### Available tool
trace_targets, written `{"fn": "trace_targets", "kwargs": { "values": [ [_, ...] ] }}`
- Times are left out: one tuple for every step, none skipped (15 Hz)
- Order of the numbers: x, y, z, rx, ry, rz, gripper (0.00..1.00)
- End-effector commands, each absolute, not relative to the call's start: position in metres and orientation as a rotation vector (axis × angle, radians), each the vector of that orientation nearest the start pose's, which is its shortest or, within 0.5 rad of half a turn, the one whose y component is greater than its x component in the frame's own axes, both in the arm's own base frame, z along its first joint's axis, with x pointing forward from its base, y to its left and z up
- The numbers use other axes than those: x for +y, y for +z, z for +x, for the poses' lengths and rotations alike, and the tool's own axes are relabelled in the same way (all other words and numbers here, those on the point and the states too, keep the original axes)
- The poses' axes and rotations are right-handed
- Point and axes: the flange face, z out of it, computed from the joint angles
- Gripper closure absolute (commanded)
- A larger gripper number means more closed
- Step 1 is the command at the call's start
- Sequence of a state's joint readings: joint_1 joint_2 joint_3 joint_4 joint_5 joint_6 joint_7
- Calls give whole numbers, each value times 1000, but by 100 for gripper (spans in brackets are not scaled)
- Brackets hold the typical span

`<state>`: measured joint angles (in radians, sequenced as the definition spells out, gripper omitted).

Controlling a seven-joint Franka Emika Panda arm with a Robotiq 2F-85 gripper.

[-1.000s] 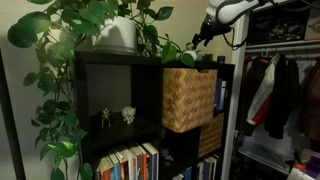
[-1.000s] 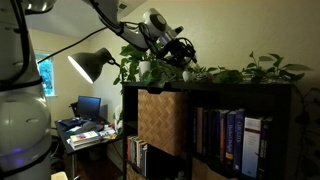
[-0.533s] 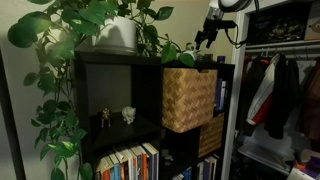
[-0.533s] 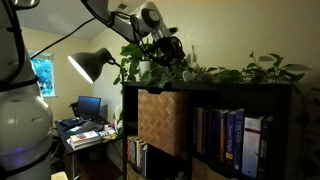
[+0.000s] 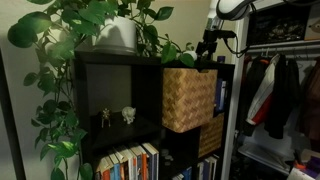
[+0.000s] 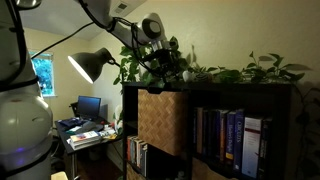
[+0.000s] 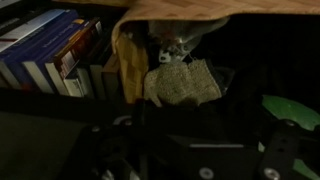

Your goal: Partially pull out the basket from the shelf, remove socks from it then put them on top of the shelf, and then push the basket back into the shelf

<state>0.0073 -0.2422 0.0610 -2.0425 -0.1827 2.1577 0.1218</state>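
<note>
A woven basket point(image 5: 188, 98) sits in the top cube of the black shelf point(image 5: 120, 62) and sticks out a little past its front; it also shows in an exterior view point(image 6: 160, 120). My gripper point(image 5: 208, 46) hangs just above the basket's top edge, level with the shelf top, and also shows in an exterior view point(image 6: 166, 66). In the wrist view a grey-tan sock point(image 7: 185, 82) lies below the basket rim point(image 7: 180, 8). The fingers point(image 7: 190, 130) are too dark to read.
A potted plant point(image 5: 115, 30) with trailing leaves fills the shelf top. Books point(image 6: 225, 135) stand beside the basket. Small figurines point(image 5: 115, 116) sit in the cube beside the basket. Clothes point(image 5: 280, 95) hang to one side. A desk lamp point(image 6: 90, 65) stands nearby.
My gripper has come down from above the shelf top toward the basket and turned to point more steeply downward. The basket has not moved.
</note>
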Motion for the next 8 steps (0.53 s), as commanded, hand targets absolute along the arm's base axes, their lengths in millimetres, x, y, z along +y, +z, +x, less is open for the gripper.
{"fn": "trace_targets", "kwargs": {
  "values": [
    [30,555,517,-54,-513,-3196,0],
    [30,546,519,-56,-491,-3188,0],
    [30,538,521,-57,-477,-3188,0],
    [31,529,525,-65,-472,-3194,0],
    [31,520,528,-75,-455,-3193,0],
    [31,512,530,-78,-442,-3198,0],
    [31,503,533,-90,-432,-3203,0],
    [31,495,536,-108,-420,-3202,0]
  ]
}}
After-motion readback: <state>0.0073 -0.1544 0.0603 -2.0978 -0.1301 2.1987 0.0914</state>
